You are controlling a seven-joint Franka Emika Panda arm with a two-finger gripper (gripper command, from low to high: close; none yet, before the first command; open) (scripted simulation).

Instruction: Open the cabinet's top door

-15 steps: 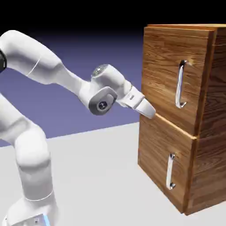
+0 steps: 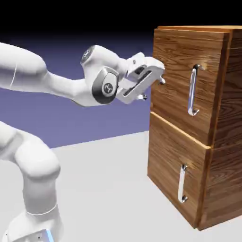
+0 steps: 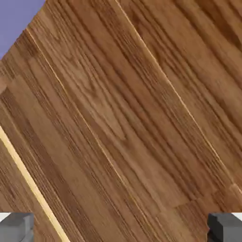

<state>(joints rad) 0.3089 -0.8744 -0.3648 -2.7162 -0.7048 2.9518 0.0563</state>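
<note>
Wide open, the claw (image 2: 153, 89) comes in at a slant on the exterior view's right half, its two fingertips spread well apart with only bare space between them! Look at the hand view: one grey tip (image 3: 17, 227) sits in the lower left corner, the other (image 3: 224, 227) in the lower right, and between them it's brown grain behind an empty grip.

And what a target! Over on the exterior view's right stands the cabinet (image 2: 231, 99), tall and brown, with the top door (image 2: 175, 52) facing the arm (image 2: 66, 87) and shut. Down its face runs the long silver handle (image 2: 192, 92), upright, bowed out from the wood, close to the door's edge on the exterior view's right. The claw is level with that handle's upper part in the picture, yet apart from it, out by the door's opposite edge. One fingertip overlaps the door's wood from this angle; whether it touches, I cannot tell.

Below, the lower door (image 2: 165, 153) lies shut too, its shorter silver handle (image 2: 182, 183) upright and well apart from the claw.

Back to the hand view, and it's nearly all wood! Grain streams diagonally from upper left to lower right, a pale strip (image 3: 33, 184) cuts across the lower left, and a wedge of blue-violet backdrop (image 3: 14, 19) fills the upper left corner.
</note>
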